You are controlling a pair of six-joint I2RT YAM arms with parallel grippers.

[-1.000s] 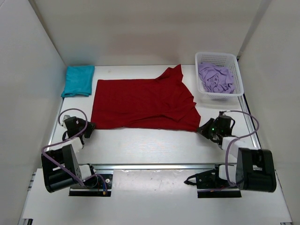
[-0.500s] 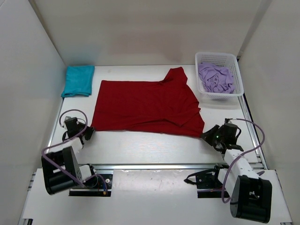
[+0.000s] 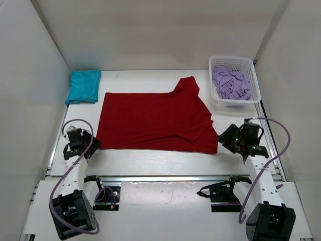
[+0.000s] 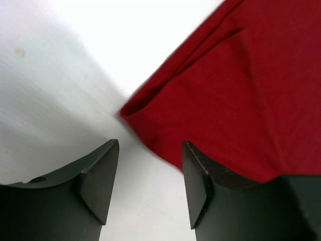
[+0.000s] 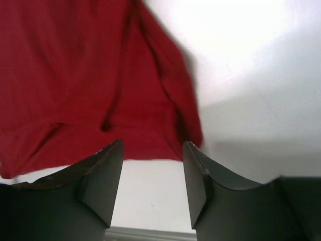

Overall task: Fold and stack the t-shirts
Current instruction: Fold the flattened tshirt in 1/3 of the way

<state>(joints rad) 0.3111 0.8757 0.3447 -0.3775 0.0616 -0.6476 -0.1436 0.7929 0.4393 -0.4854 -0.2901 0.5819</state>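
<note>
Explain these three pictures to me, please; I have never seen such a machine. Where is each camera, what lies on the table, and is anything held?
These are two robot arms bolted at the near edge of a table. The wide picture looks down from above and behind them. The other two come from cameras on the wrists; the dark shapes at the bottom are each claw's own fingers. A dark red t-shirt lies spread in the middle, a teal t-shirt lies folded at the far left, and a lilac t-shirt sits crumpled in a white basket. The left claw and the right claw stand open by the red shirt's near corners and hold nothing.
</note>
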